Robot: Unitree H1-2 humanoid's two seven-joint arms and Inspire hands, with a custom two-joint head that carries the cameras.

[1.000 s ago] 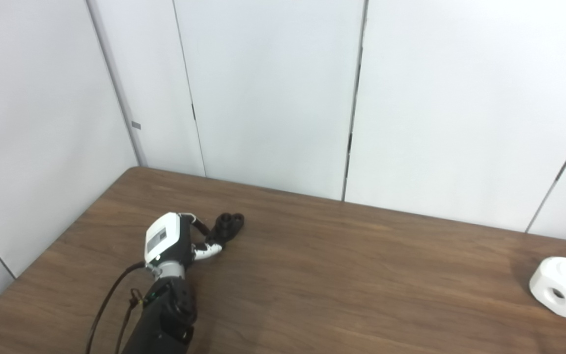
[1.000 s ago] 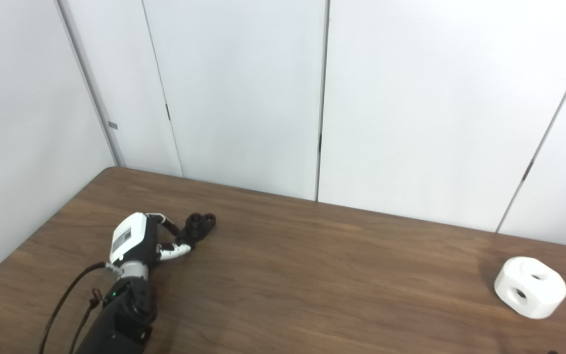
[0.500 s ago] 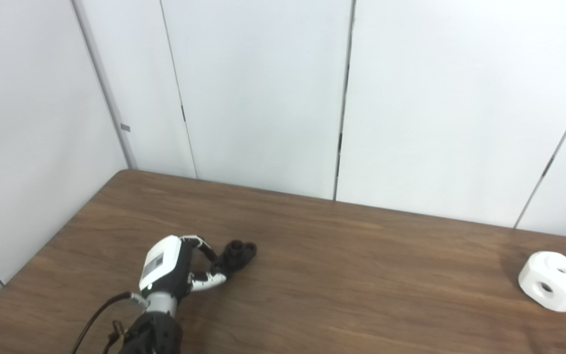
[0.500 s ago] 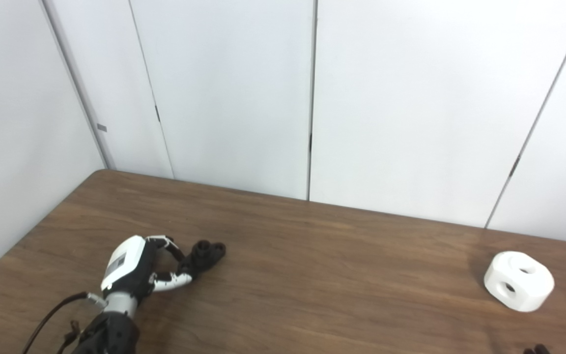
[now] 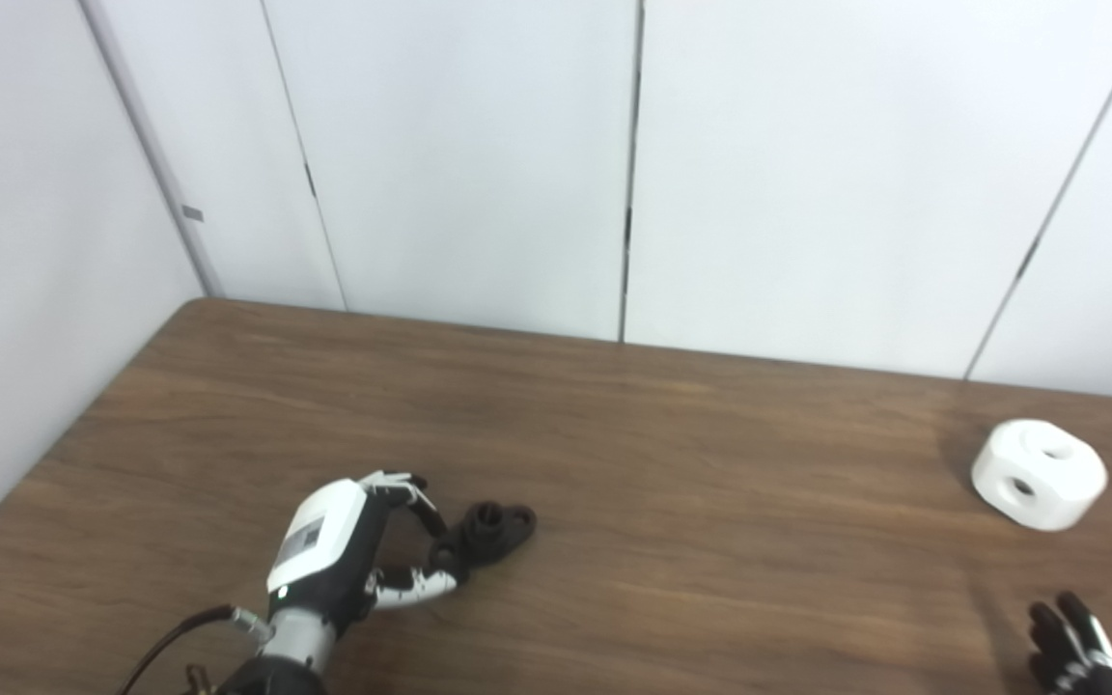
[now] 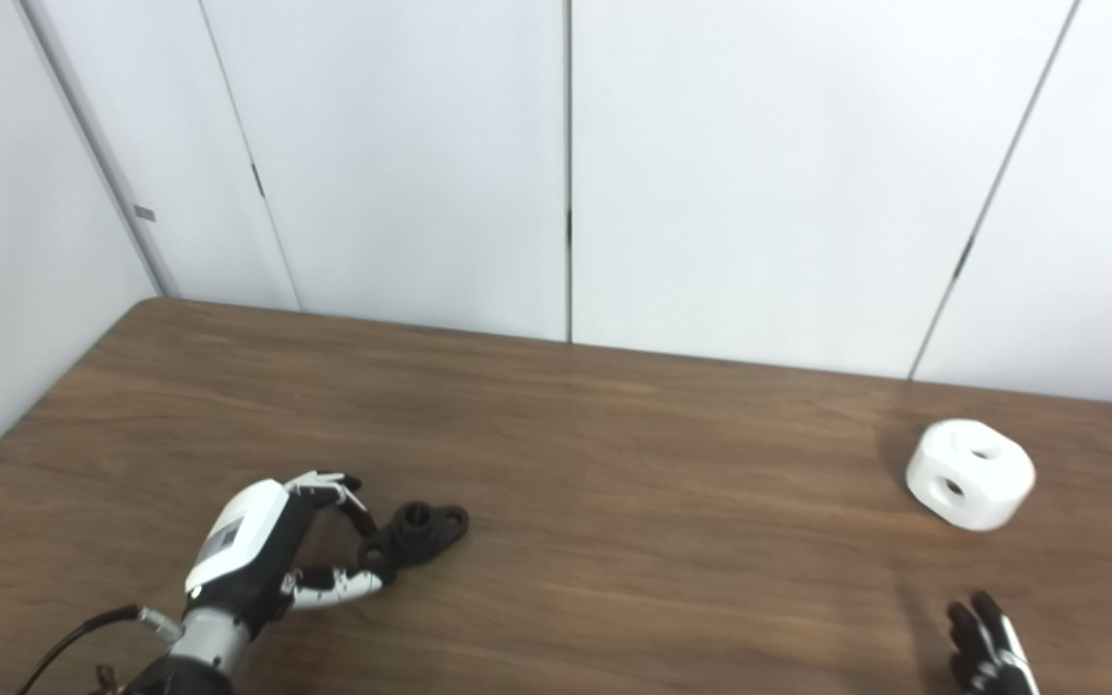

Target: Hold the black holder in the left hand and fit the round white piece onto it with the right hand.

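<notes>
Left hand (image 5: 344,555): low over the near left part of the table, white back turned up, fingers curled forward and thumb stretched out below them, holding the black holder and moving it along.
Left hand's hold: fingertips and thumb tip meet the holder's near end; they appear to pinch it, though the holder lies on the wood and is not lifted.
Black holder (image 5: 490,530): a small dark part with a raised round collar and a flat lobe with a hole, lying flat on the table just right of the left hand.
Round white piece (image 5: 1039,474): a squat white block with rounded edges, one hole on top and one in its side, resting on the table at the far right, well apart from the holder.
Right hand (image 6: 988,653): only dark fingers with light marks below the tips show at the bottom right edge, spread apart and holding nothing, near the white piece but clear of it.
Table (image 5: 710,541): brown wood grain, its left corner set against the walls.
Wall panels (image 5: 807,174): plain pale panels with dark vertical seams behind the table.
</notes>
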